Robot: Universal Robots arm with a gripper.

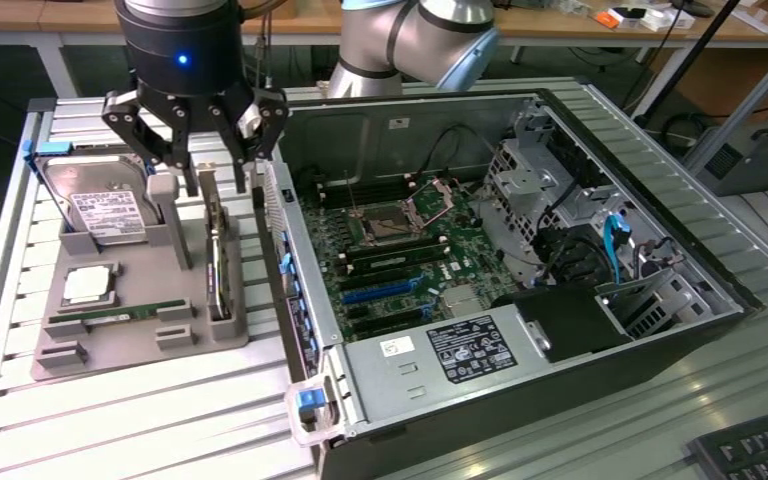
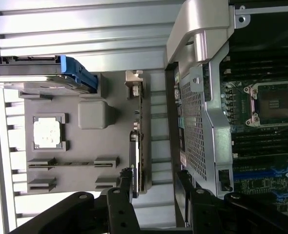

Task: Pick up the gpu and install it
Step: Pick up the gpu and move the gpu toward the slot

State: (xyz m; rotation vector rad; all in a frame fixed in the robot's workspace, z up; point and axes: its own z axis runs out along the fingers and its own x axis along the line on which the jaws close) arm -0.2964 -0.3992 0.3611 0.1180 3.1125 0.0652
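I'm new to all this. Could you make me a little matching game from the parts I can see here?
1 gpu
2 hard drive
3 processor chip
4 end effector

A lies flat in a square recess
B open, above the grey tray
C stands on edge in the tray
D white label, blue frame

Pairs: 1-C, 2-D, 3-A, 4-B

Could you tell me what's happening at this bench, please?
A robot arm's hand is poised, open and empty, just above the gpu, which stands on edge in a grey holder beside the open computer case. The card has not been picked up, so it is not yet installed.
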